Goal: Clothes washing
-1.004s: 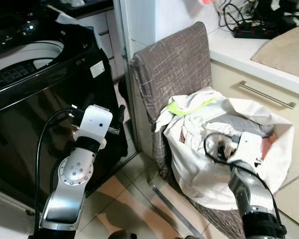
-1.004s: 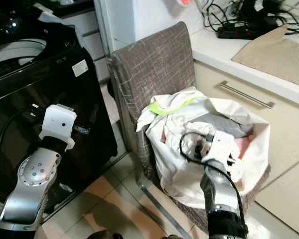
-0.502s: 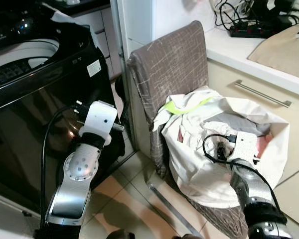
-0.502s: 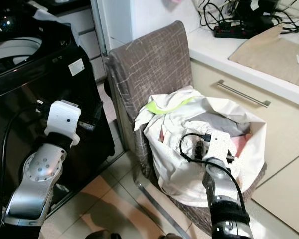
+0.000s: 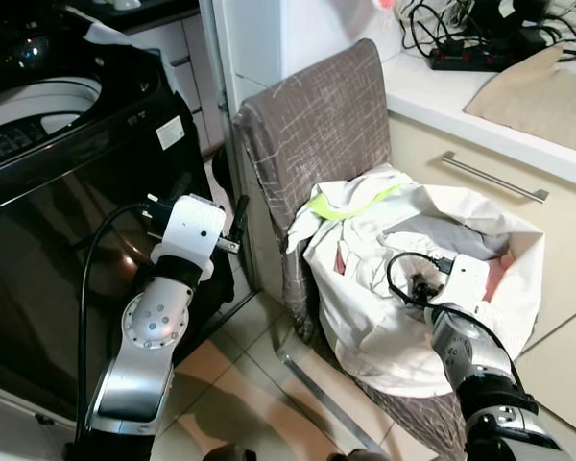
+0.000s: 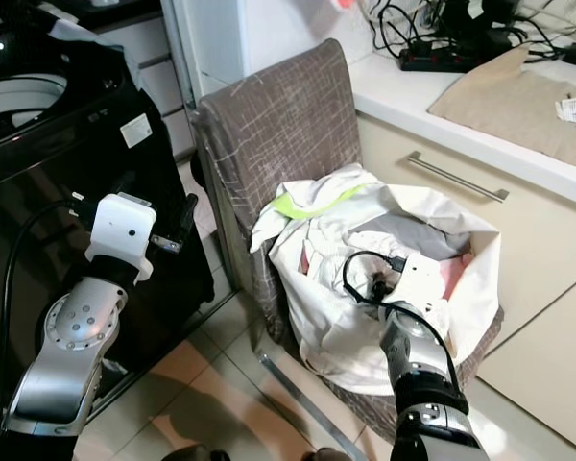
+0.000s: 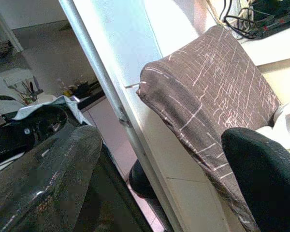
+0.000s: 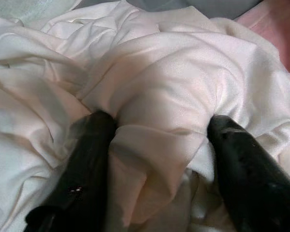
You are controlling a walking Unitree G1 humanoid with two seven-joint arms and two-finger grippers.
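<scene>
Right wrist view: white cloth [image 8: 159,121], soft and limp, bunches between my right tool's [image 8: 157,159] spread fingers; grab that raised fold. It's in the laundry bag [image 5: 365,317], at four o'clock from my spread, idle left tool [image 5: 232,223].

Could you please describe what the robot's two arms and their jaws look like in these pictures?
Both arms are silver metal with round joints, each topped by a white boxy wrist housing and fed by a looping black cable. The left gripper and right gripper each have two long, rounded, matte black fingers.
</scene>
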